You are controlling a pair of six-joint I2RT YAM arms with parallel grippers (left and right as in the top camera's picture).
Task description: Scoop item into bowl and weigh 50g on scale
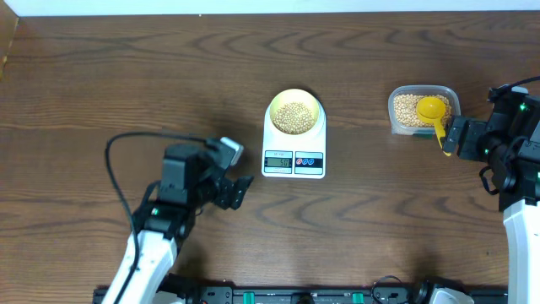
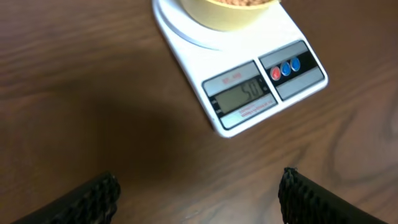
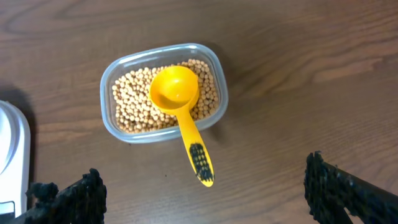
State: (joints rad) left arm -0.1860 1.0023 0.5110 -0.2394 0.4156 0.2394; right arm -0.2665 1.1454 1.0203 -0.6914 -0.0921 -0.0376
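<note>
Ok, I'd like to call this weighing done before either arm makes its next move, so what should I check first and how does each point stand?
1. The bowl sits on the scale: ok.
2. The beans are in the bowl: ok.
3. The display shows the target weight: cannot tell, digits blurred.
4. The scoop is empty and rests in the tub: ok.
5. The left gripper is open, holding nothing: ok.
6. The right gripper is open, not gripping the scoop: ok.

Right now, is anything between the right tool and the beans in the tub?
Yes. The yellow scoop lies on the beans, its handle hanging over the clear tub at its near rim, toward the open right tool. Otherwise only tabletop shows between them.
</note>
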